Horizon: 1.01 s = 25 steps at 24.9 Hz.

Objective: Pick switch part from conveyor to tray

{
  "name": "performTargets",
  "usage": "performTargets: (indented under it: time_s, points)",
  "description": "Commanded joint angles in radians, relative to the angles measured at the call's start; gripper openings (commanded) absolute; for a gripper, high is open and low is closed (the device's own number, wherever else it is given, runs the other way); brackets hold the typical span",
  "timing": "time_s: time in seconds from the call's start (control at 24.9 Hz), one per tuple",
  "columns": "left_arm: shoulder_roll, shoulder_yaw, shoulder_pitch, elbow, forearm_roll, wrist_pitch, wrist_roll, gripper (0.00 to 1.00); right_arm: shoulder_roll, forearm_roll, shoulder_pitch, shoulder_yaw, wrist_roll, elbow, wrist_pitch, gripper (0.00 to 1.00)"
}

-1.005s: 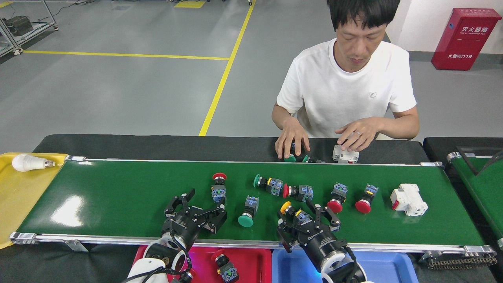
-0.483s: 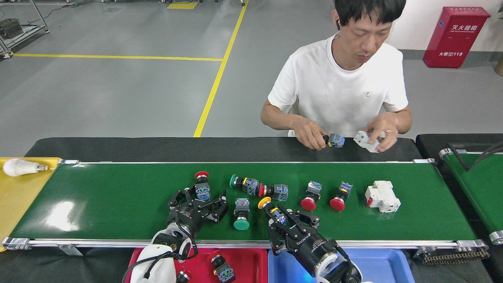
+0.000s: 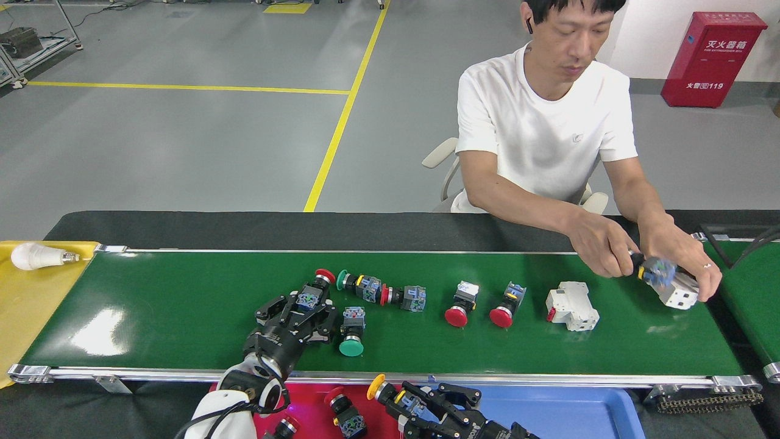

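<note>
My left gripper [image 3: 304,308] reaches out over the conveyor [image 3: 183,305], its black fingers set around a red-capped switch part [image 3: 318,283]; the part's blue body sits between them, but the fingers hide the contact, so I cannot tell whether they are pressed onto it. Just to the right of this gripper lies a green-capped switch part [image 3: 351,329], and beyond it a green-and-red pair [image 3: 381,291] lying end to end. Farther right sit two red mushroom switches [image 3: 481,305] and a white breaker [image 3: 571,305].

My right gripper [image 3: 420,405] is off the belt, low at the view's bottom edge, pinching a yellow-capped switch part [image 3: 387,391] whose cap sticks out to its left. Its wrist is cut off by the edge. Under it meet the red tray [image 3: 311,396] and the blue tray [image 3: 567,411]; another red-capped switch [image 3: 342,410] lies in the red one, just left of this gripper.

Far to the right, a person's hands [image 3: 640,256] hold more parts above the belt, blurred. A bulb [image 3: 36,256] rests on the yellow tray [image 3: 30,317] far left.
</note>
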<state>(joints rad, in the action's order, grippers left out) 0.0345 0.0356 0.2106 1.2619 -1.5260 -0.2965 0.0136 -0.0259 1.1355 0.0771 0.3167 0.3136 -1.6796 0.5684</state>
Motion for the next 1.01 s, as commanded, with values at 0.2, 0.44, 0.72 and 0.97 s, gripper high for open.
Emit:
performTargets:
  time_s: [0.2, 0.44, 0.72, 0.97]
  points:
    - [0.045, -0.043, -0.283, 0.335, 0.026, -0.049, 0.002, 0.03, -0.019, -0.008, -0.016, -0.093, 0.005, -0.017, -0.021, 0.99]
    - [0.053, -0.037, -0.522, 0.491, -0.040, -0.050, -0.011, 0.08, -0.071, -0.003, -0.017, -0.413, -0.143, -0.028, -0.041, 0.95]
    - [0.074, -0.046, -0.580, 0.490, -0.052, -0.055, -0.012, 1.00, -0.066, 0.044, 0.127, -0.539, -0.252, -0.052, -0.191, 0.87]
    - [-0.015, -0.141, -0.507, 0.505, -0.043, -0.039, 0.000, 1.00, -0.071, 0.178, 0.170, -0.528, -0.269, -0.072, -0.325, 0.92]
